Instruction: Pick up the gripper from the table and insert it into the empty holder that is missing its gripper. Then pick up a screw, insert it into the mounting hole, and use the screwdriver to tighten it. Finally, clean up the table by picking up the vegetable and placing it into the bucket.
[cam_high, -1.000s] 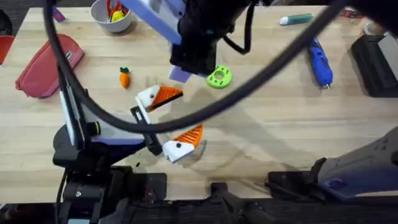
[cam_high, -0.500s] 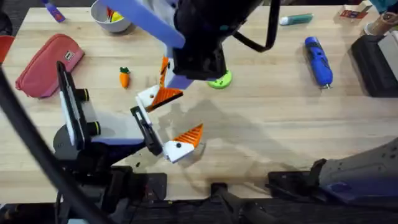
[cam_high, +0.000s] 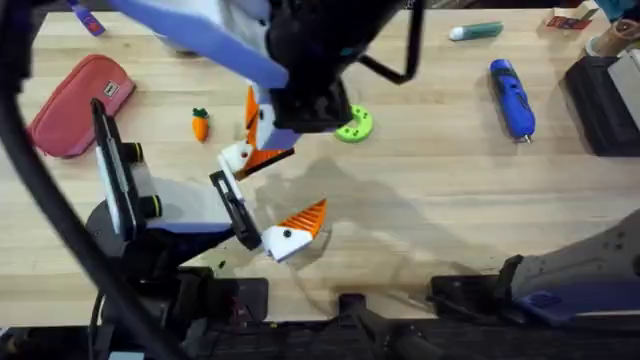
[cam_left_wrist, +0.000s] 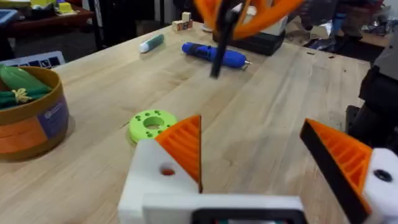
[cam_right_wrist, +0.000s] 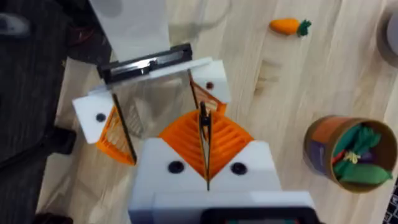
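Observation:
My left gripper (cam_high: 270, 193) lies open near the table's front. Each of its white mounts carries an orange wedge. On the far mount, the holder (cam_left_wrist: 158, 186), sits the gripper (cam_left_wrist: 186, 146), with a small hole beside it. My right gripper (cam_right_wrist: 204, 146) hovers right over that mount, shut on a thin dark screw (cam_right_wrist: 203, 118). The screw (cam_left_wrist: 217, 43) hangs tip down from the right gripper (cam_high: 255, 120). The screwdriver (cam_high: 511, 97) lies at the far right. The vegetable (cam_high: 200, 124) lies left of the holder (cam_high: 238, 157). The bucket (cam_right_wrist: 348, 155) stands upright with green items inside.
A green ring (cam_high: 354, 124) lies just right of the right gripper. A red pouch (cam_high: 75, 100) is at the far left, a teal marker (cam_high: 475, 31) at the back, a black box (cam_high: 605, 100) at the right edge. The right arm hangs large over the table's middle back.
The right arm has swung left and brought its gripper above the left gripper's far mount. The left arm has not moved.

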